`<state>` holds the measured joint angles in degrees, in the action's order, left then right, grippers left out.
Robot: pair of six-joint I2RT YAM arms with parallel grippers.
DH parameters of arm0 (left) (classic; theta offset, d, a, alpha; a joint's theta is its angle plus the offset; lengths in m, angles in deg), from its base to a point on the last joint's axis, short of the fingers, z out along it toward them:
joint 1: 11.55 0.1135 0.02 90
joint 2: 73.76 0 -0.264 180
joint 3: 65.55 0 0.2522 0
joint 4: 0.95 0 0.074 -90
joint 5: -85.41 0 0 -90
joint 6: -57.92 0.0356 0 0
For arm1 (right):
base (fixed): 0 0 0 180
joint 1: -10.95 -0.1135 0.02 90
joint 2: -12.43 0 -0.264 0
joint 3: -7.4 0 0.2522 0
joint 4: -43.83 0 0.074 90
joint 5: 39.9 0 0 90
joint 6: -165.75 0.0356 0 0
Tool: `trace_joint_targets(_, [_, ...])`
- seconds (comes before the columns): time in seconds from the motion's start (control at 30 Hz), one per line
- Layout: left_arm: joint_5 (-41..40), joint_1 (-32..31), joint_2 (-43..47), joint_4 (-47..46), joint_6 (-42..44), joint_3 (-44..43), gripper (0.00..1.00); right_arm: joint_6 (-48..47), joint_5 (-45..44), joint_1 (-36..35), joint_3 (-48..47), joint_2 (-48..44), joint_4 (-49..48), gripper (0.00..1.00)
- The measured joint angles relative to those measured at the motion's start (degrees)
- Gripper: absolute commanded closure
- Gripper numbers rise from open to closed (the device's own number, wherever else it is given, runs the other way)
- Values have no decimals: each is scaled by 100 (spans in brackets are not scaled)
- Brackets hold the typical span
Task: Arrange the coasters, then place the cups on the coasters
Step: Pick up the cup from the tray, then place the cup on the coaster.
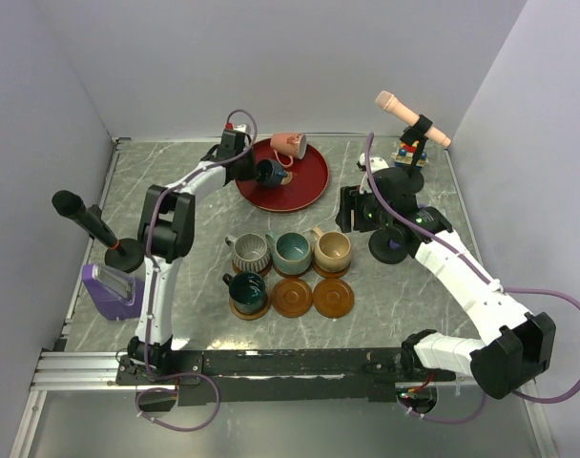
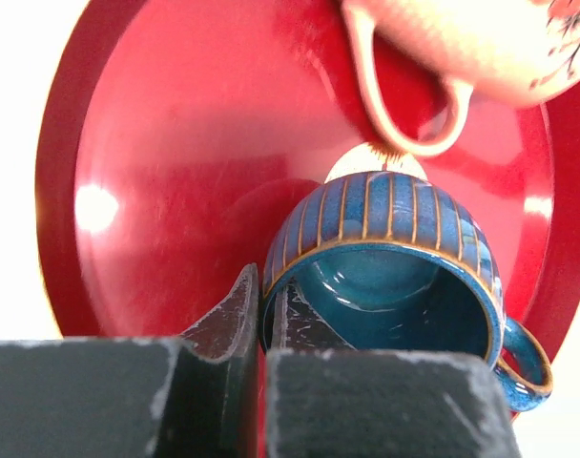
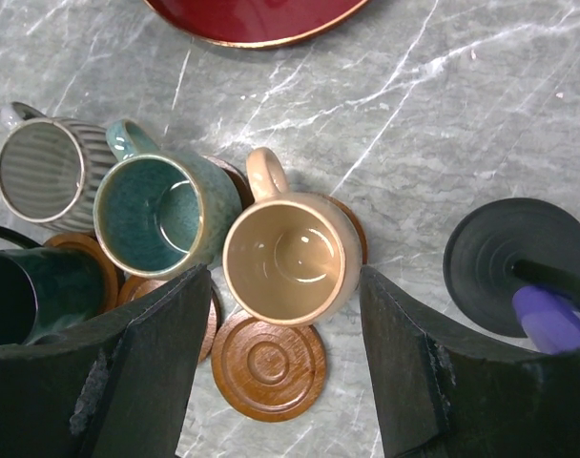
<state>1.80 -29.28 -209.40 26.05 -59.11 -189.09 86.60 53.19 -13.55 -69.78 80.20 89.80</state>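
Note:
My left gripper point(image 2: 264, 286) is shut on the rim of the dark blue cup point(image 2: 395, 210), one finger inside and one outside. That cup tilts on the red plate point(image 2: 176, 172), just in front of the terracotta-pink cup point(image 2: 462, 38). Grey ribbed point(image 1: 249, 251), teal point(image 1: 292, 252) and beige point(image 1: 332, 251) cups stand in a row on coasters, and the dark green cup point(image 1: 245, 289) stands on one in front. Two bare coasters point(image 1: 292, 297) point(image 1: 333, 297) lie beside it. My right gripper point(image 3: 282, 277) hangs open above the beige cup point(image 3: 290, 258), holding nothing.
A purple microphone on a black round base point(image 3: 514, 262) stands right of the cups. At the left are a black microphone point(image 1: 85, 219) and a purple box point(image 1: 111, 289). A peach microphone point(image 1: 412, 119) leans at the back right.

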Motion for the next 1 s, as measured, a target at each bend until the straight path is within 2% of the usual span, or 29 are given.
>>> trace_joint_targets(0.23, [-85, -92, 824, -243, 273, 1141, 99, 7, 52, 0, 11, 0, -9, 30])
trace_joint_targets(0.47, [-13, -284, 1714, -470, 763, 1484, 99, 4, 352, 0, -7, 2, -210, 30])
trace_joint_targets(0.73, [44, -833, 2815, -457, 2288, 1609, 99, -22, 708, 0, -616, 369, -286, 28])
trace_joint_targets(1.0, [345, -1405, 3694, 192, 3517, 2065, 99, -149, 1187, 2, -874, 328, -398, 21])
